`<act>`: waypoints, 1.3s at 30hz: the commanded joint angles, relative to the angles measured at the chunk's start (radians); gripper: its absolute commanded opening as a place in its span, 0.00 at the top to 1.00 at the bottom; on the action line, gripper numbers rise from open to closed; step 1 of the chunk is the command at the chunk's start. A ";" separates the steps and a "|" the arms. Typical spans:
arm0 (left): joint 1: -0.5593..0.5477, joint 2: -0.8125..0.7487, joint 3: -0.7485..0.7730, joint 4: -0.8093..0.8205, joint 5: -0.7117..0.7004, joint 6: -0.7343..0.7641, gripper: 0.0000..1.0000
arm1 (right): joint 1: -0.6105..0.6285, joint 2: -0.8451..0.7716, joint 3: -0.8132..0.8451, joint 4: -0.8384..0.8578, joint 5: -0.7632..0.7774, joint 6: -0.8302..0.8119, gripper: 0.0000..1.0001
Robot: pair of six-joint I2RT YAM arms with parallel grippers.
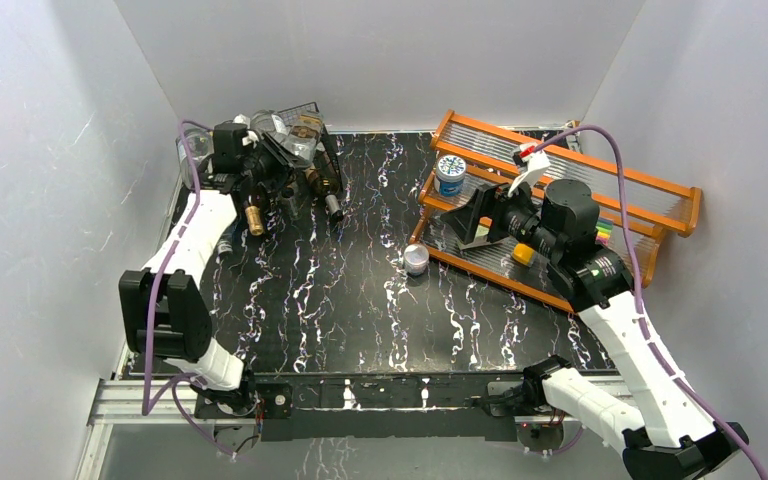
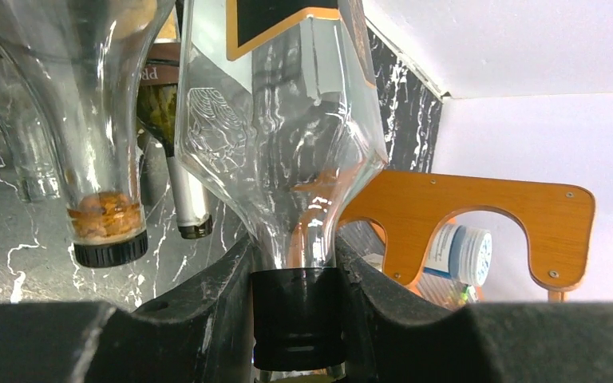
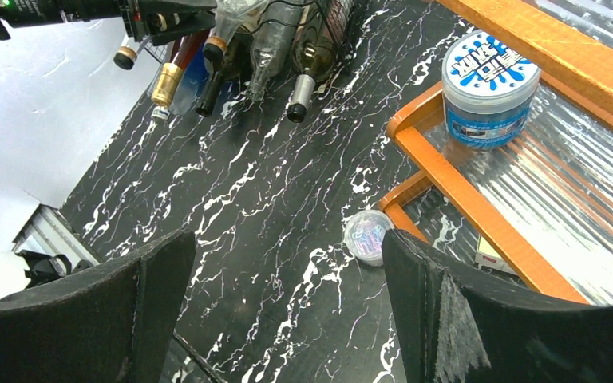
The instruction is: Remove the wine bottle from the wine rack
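Note:
The wine bottle (image 2: 287,136) is clear glass with a black, orange-edged label and a black cap (image 2: 299,311). My left gripper (image 2: 299,319) is shut on that capped neck, one finger on each side. In the top view the left gripper (image 1: 260,165) sits at the front of the black wire wine rack (image 1: 307,108) in the far left corner, where the bottle's body lies among other bottles. My right gripper (image 3: 287,311) is open and empty over the marbled table. In the top view it (image 1: 470,225) hovers over the orange shelf.
Other bottles poke out of the rack: a clear one with a cork and black ring (image 2: 108,215), a silver-necked one (image 2: 187,199) and a gold-capped one (image 1: 253,218). The orange tiered shelf (image 1: 580,190) holds a blue-white tub (image 1: 450,175). A small clear jar (image 1: 416,260) stands mid-table.

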 commanded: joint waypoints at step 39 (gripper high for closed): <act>0.031 -0.448 -0.211 -0.132 0.373 0.050 1.00 | 0.298 0.242 0.121 0.008 0.043 -0.107 0.02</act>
